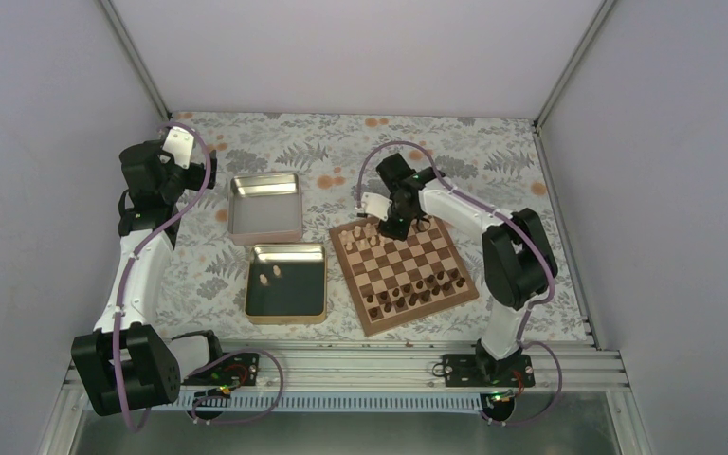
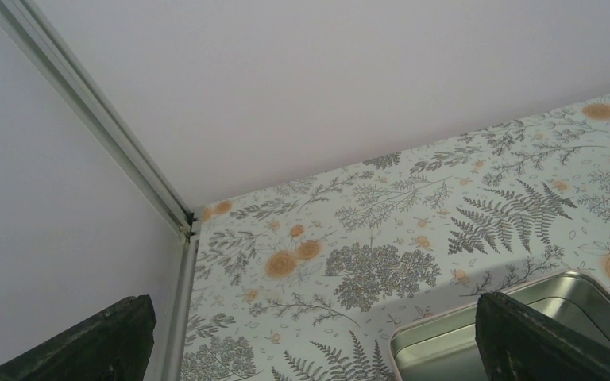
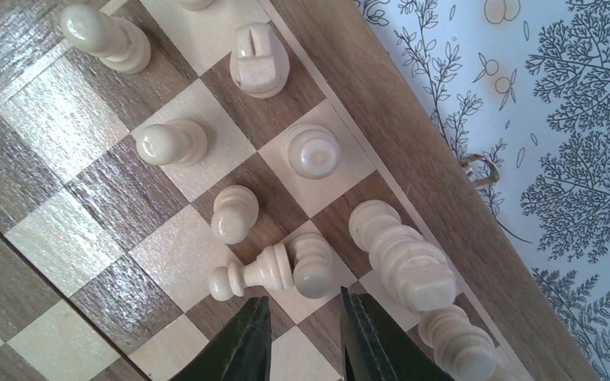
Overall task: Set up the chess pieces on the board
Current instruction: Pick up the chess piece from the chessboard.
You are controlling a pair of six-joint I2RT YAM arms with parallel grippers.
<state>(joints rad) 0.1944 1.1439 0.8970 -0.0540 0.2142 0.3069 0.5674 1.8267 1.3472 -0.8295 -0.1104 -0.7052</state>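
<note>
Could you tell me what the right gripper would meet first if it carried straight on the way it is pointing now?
Most likely the upright pale pawn just ahead of the right gripper, with a toppled pawn lying against it; depth is unclear, so it might touch the board first.

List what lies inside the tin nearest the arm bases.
In the tin, two pale pieces lie near its left wall. Nothing covers its inside in the top view. The pieces are too small to identify.
</note>
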